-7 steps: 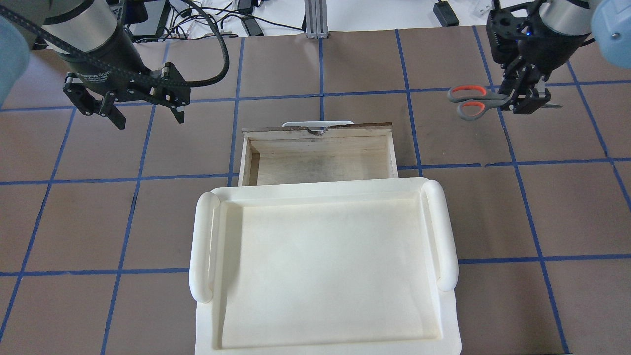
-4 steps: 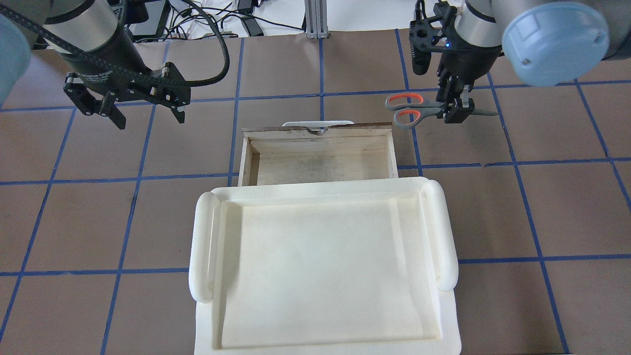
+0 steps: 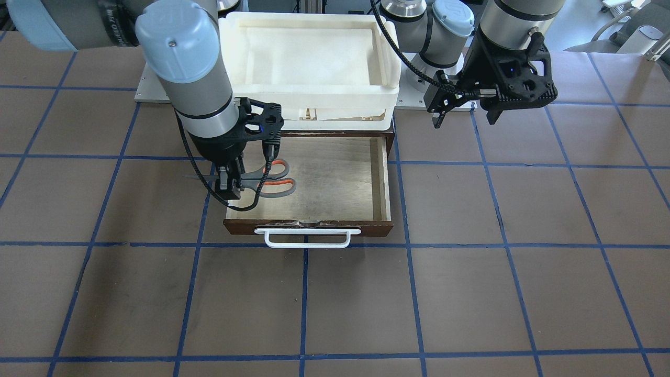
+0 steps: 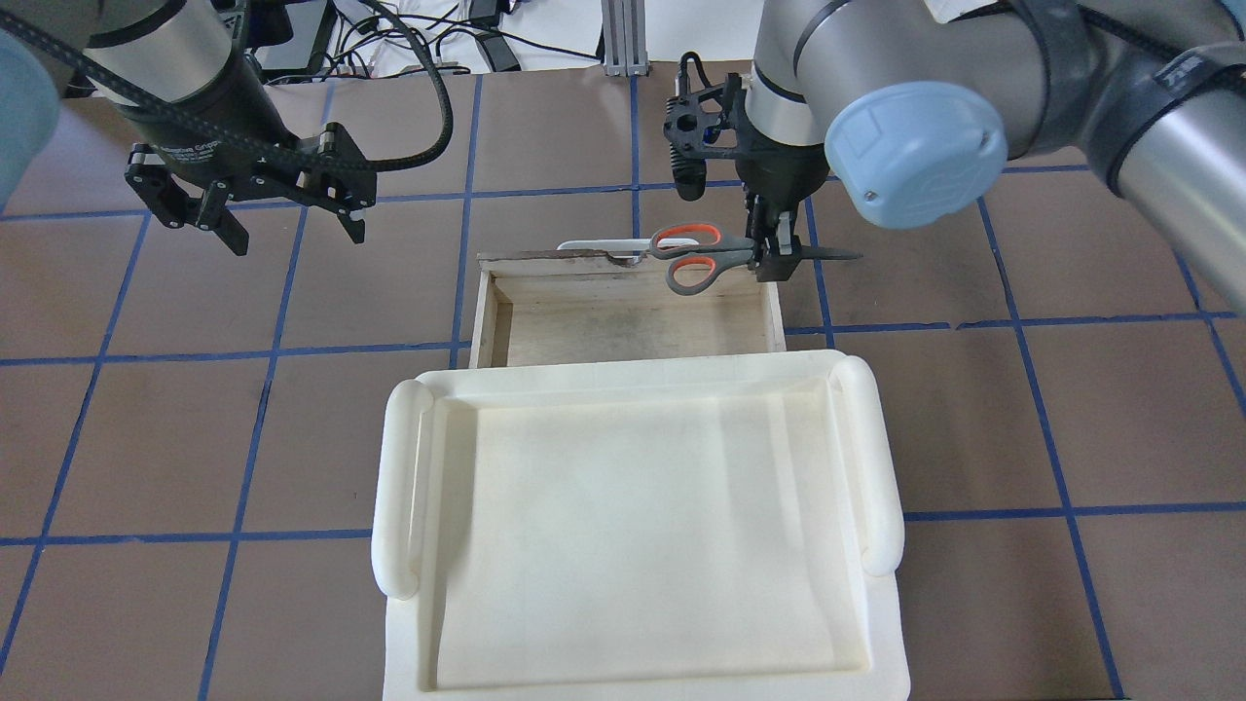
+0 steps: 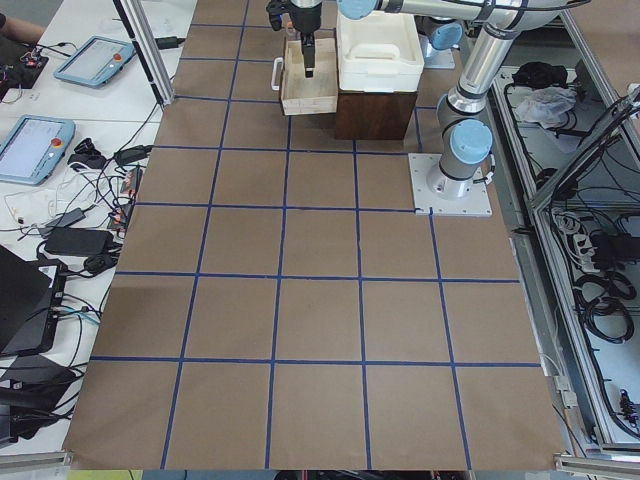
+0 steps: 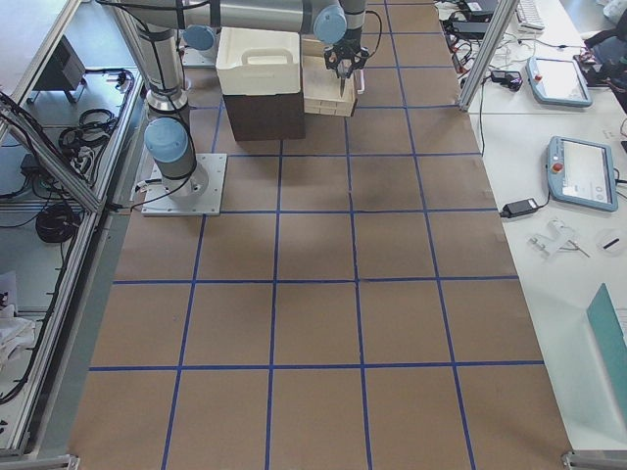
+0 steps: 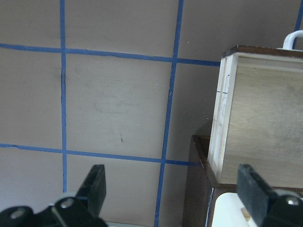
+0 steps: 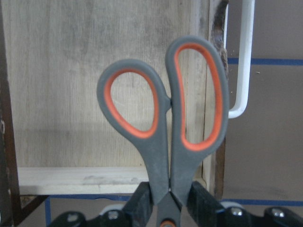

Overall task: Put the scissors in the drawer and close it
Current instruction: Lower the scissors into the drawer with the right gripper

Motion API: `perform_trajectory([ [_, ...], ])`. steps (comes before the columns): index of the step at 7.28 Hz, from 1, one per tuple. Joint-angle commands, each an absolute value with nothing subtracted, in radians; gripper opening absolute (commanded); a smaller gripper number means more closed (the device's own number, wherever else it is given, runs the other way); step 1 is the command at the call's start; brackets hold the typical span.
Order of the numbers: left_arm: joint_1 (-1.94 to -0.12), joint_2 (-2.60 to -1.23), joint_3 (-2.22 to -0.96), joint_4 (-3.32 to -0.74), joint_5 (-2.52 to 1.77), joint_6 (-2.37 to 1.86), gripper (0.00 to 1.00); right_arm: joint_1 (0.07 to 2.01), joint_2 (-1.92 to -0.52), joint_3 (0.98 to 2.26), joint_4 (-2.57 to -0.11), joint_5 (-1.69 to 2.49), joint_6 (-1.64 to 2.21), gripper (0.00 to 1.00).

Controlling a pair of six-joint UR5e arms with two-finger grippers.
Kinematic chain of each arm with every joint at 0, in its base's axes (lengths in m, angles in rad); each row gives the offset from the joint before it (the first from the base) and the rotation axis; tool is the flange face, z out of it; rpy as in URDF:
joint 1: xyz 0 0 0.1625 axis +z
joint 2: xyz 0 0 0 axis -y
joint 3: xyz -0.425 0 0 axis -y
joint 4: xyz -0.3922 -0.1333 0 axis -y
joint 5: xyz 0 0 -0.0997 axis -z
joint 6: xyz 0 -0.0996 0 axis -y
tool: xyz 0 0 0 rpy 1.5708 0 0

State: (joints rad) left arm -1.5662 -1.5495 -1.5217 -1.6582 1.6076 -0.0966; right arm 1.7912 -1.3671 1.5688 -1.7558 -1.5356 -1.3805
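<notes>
Right gripper (image 4: 774, 255): fingers pinch the one pair of scissors (image 4: 696, 258) over the single open drawer (image 4: 631, 282); left gripper (image 4: 297, 234), upper left, fingers spread wide.

Right arm (image 4: 915, 156) reaches in over the middle, wrist aimed straight down, right tool (image 4: 774, 255) pinched tight on the scissors (image 4: 715, 255) near the pivot, carrying them level. Out on the far side, left arm (image 4: 185, 68) hangs above the worktop (image 4: 146, 419), left tool (image 4: 297, 229) pointing down, fingers (image 4: 226, 222) spread wide.
</notes>
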Motion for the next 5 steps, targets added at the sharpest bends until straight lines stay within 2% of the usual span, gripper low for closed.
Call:
perform_trajectory([
  [1, -1.566, -1.549, -1.522, -1.658, 1.608, -0.097, 1.00, 1.865, -1.324, 1.572, -1.801, -1.536, -1.314, 0.12],
  [5, -1.566, -1.549, -1.522, -1.658, 1.609, -0.095, 1.00, 1.983, -1.257, 1.577, -1.883, -1.537, -1.209, 0.13],
])
